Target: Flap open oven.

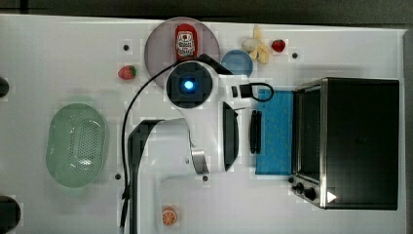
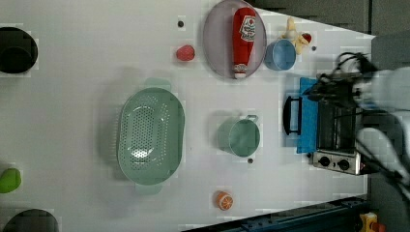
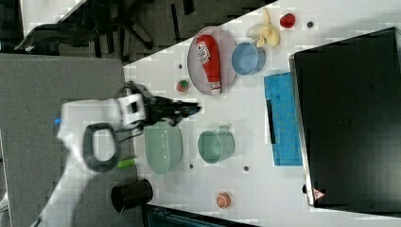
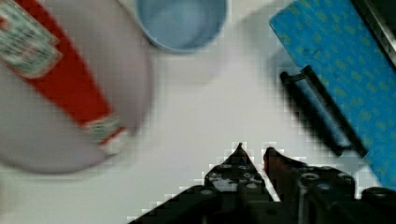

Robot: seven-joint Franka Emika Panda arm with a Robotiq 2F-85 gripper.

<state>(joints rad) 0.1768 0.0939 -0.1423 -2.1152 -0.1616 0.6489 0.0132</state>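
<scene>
The oven, a black box with a silver front frame, stands at the top view's right. Its blue-tinted flap door lies folded down flat on the table, black bar handle at the outer edge. In the right view my gripper hovers over the table, well away from the door. The wrist view shows the gripper open by a narrow gap with nothing between its fingertips. The handle and door lie off to one side, untouched.
A ketchup bottle lies on a purple plate beside a blue cup and a banana. A green colander, a strawberry, an orange slice and a green cup sit on the white table.
</scene>
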